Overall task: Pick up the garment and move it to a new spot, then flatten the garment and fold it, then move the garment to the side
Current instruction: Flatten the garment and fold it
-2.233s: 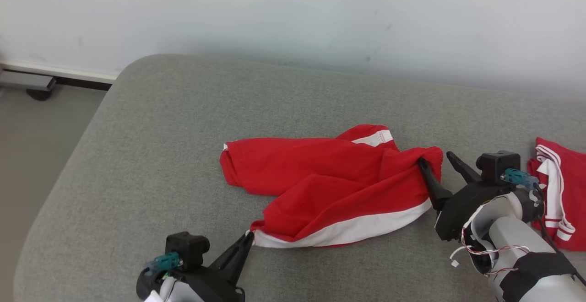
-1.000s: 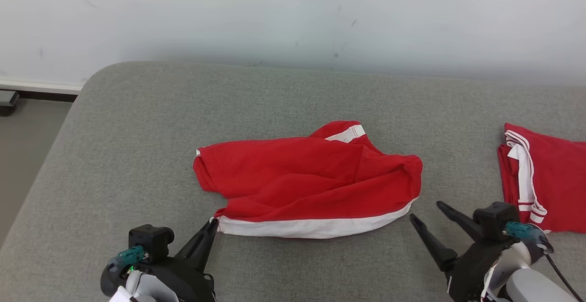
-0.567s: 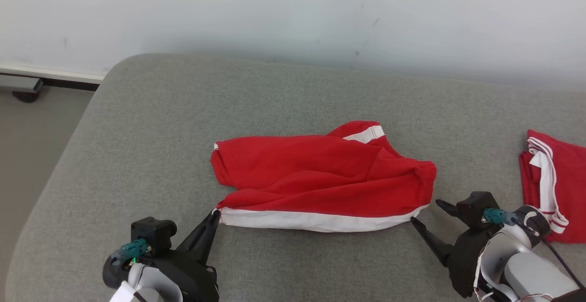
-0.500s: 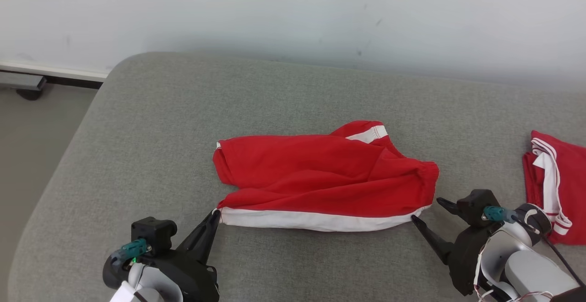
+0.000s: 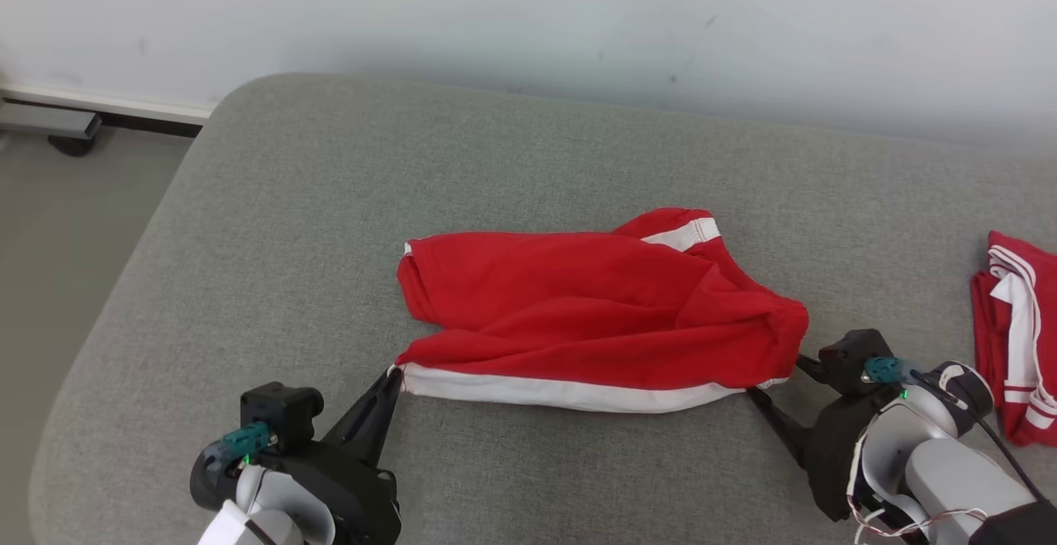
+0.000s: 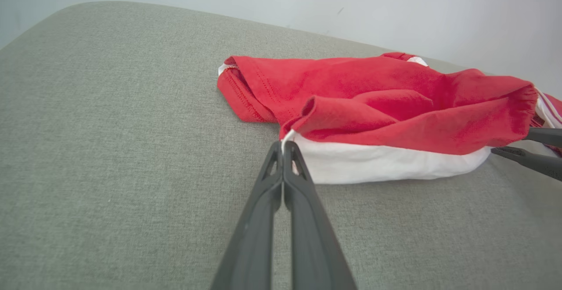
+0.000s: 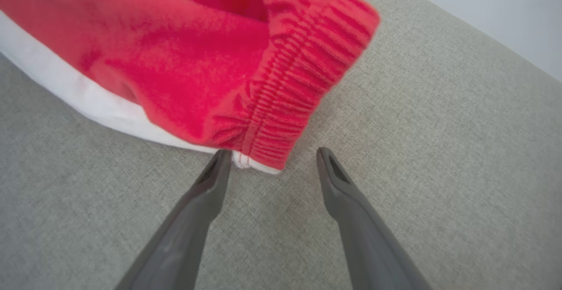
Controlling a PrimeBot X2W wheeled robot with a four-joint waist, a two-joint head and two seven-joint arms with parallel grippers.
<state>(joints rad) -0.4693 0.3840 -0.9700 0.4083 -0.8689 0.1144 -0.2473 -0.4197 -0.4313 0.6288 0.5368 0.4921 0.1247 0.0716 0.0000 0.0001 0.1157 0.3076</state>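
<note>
Rumpled red garment [image 5: 594, 314], ribbed waistband [image 7: 303, 66]; coarse grey cushion [image 5: 330, 198]

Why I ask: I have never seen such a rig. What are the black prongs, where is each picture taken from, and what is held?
These are three views from a two-armed robot. The wide picture comes from a camera on its head. The other two come from cameras on its wrists, looking along the prongs, which are its gripper fingers. On the grey padded surface lies a red garment with a white band. The left gripper is shut on a corner of that band. The right gripper is open, its fingers either side of the ribbed waistband corner, not gripping it. A second red and white garment lies further right.
</note>
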